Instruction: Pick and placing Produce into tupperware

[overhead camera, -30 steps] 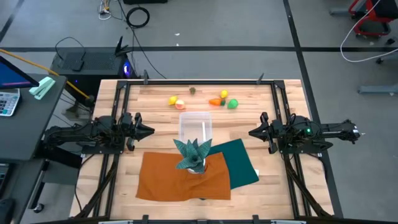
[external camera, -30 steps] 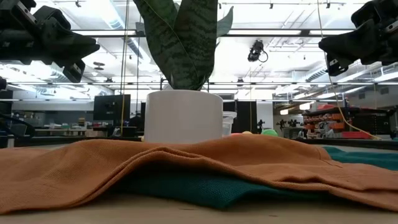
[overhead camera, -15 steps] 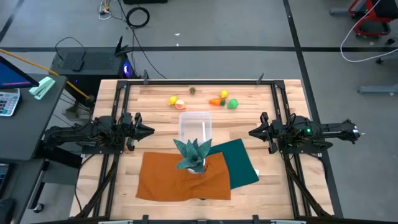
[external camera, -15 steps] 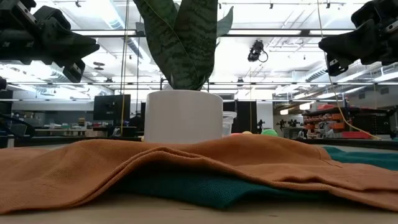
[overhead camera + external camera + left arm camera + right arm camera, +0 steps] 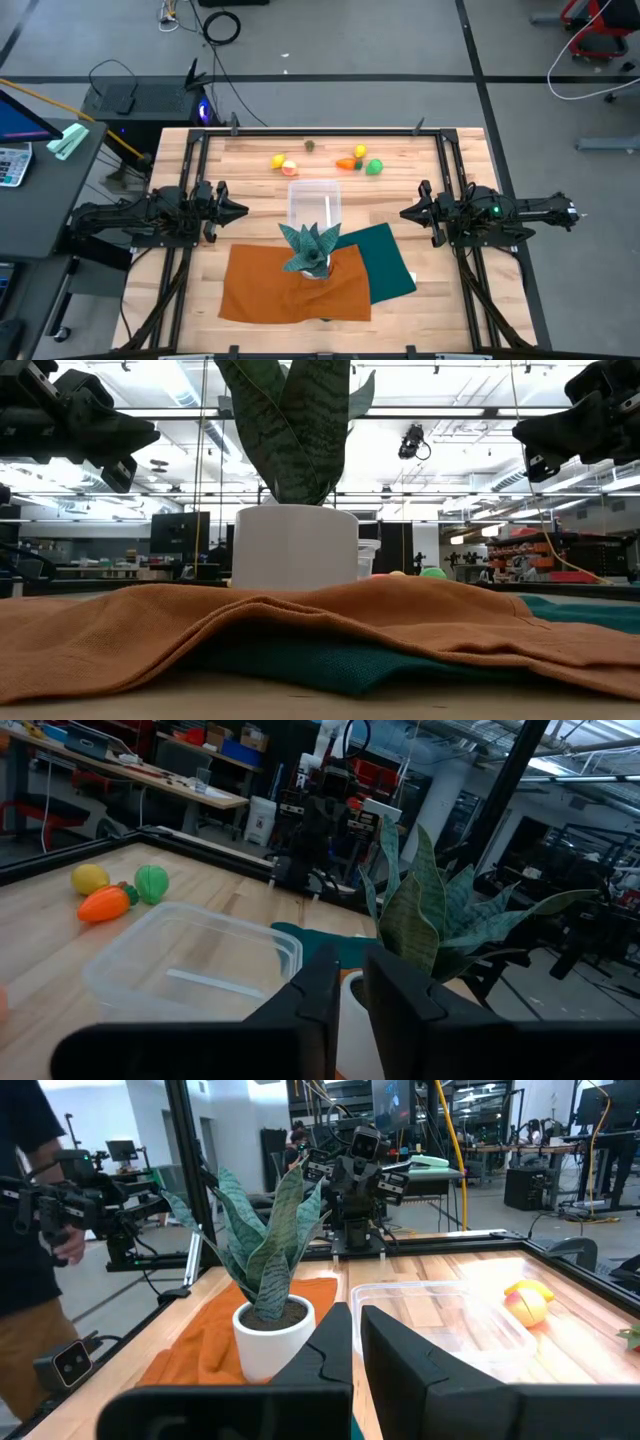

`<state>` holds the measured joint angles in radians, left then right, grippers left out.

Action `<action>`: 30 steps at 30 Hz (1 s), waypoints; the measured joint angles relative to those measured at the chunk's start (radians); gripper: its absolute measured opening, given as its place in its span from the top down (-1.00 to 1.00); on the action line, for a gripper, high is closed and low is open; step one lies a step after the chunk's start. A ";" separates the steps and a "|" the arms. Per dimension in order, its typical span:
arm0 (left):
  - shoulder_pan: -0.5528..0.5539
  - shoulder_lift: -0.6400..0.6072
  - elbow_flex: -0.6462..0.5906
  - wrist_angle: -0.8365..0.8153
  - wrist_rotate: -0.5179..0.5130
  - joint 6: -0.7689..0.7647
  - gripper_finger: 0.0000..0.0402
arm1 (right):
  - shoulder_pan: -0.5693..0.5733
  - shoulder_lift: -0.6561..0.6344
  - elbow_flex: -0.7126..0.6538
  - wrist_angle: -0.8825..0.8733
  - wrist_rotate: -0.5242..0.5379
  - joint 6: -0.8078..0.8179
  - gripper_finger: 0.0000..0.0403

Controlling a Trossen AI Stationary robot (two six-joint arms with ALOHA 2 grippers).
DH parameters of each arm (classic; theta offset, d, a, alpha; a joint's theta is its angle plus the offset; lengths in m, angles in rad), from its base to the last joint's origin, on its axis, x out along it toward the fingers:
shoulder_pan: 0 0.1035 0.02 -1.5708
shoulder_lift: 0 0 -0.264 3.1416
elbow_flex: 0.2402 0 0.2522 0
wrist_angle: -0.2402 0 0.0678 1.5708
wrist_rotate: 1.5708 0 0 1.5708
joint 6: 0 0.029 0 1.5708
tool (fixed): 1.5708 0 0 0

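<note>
The produce lies on the wood near the table's far edge: a yellow piece (image 5: 279,160) and a yellow-red one (image 5: 291,167) left of the container, an orange carrot (image 5: 347,163), a yellow piece (image 5: 360,151) and a green one (image 5: 374,167) to its right. The clear tupperware (image 5: 314,203) stands at mid-table with nothing in it. My left gripper (image 5: 243,210) hovers left of it, slightly open and holding nothing. My right gripper (image 5: 404,212) hovers right of it, shut and also holding nothing. The left wrist view shows the carrot (image 5: 105,904) beyond the container (image 5: 190,955).
A teal spiky plant in a white pot (image 5: 310,250) stands on an orange cloth (image 5: 295,285) just near of the container. A teal cloth (image 5: 385,260) lies to its right. A small olive object (image 5: 311,145) sits by the far edge. A person (image 5: 30,1230) stands at the table's near side.
</note>
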<state>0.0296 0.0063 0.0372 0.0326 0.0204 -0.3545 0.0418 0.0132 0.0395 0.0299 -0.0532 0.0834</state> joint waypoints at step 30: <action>0.000 0.000 0.000 0.002 0.000 -0.159 0.73 | 0.000 0.000 0.000 0.000 0.000 0.000 1.00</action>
<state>0.0292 0.0063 0.0372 0.0341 0.0204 -0.5133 0.0418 0.0135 0.0393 0.0299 -0.0533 0.0837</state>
